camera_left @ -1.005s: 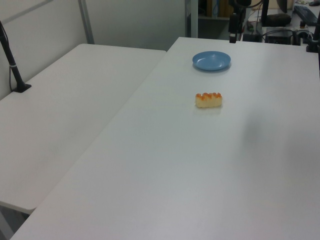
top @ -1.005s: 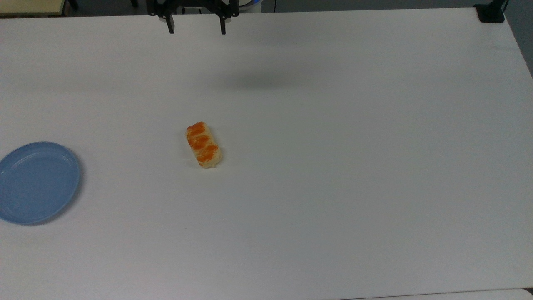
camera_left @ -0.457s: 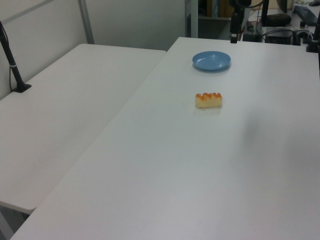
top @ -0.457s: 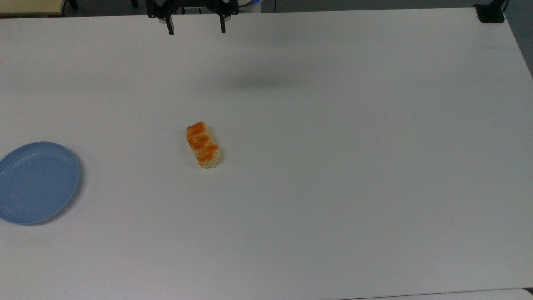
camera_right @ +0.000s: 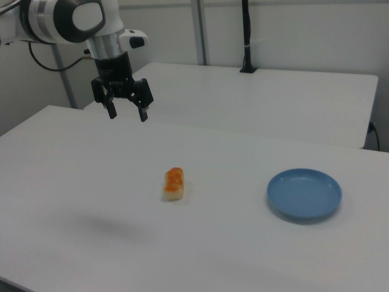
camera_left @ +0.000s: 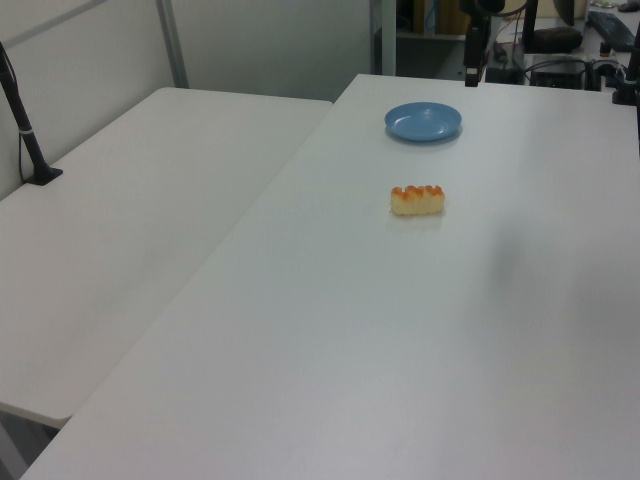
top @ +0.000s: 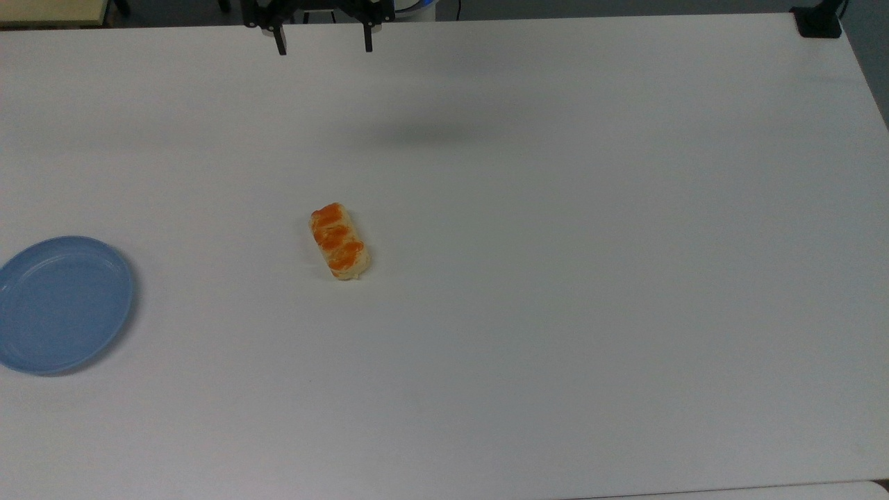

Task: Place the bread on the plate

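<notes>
Two white tables (camera_left: 150, 230) side by side, pale partition wall (camera_left: 270, 40) behind

Top view looks down; left and right views face across the same table (top: 555, 347).

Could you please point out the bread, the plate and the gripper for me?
bread (top: 339, 241): top view, on its middle orange-brown bump.
plate (camera_right: 304, 193): right view, on its bare blue floor.
gripper (camera_right: 127, 115): right view, midway between its open fingertips.

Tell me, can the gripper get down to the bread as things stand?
Probably yes. The gripper hangs open above the table, and the bread lies alone on it, apart from the plate, with nothing between.
</notes>
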Robot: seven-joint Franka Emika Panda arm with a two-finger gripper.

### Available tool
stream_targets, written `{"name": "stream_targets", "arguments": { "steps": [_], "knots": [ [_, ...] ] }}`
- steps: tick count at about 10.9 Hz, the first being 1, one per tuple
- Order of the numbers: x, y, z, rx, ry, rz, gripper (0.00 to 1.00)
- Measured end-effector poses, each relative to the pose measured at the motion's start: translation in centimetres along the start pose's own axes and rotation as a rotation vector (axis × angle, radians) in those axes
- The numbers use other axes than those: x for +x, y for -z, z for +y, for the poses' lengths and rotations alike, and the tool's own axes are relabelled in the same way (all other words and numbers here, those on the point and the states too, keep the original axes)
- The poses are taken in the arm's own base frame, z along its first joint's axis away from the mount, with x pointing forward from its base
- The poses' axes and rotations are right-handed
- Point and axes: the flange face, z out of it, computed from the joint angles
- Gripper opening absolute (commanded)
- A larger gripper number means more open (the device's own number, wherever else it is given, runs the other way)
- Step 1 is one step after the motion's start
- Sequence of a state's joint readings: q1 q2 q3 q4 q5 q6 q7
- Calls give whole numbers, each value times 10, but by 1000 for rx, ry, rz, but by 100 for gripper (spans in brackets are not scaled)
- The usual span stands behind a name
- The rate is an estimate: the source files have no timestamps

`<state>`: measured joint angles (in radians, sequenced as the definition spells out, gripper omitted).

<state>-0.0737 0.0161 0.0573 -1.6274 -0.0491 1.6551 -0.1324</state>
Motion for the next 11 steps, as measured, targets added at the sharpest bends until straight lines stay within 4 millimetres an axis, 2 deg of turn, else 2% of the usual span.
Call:
{"name": "stream_targets", "arguments": {
  "steps": [6,9,11],
  "knots": [
    [-3,-11,7,-73,54,-44,100],
    [-2,-42,8,-76,119,-99,100],
    [12,-77,8,-74,136,-86,100]
  ]
}}
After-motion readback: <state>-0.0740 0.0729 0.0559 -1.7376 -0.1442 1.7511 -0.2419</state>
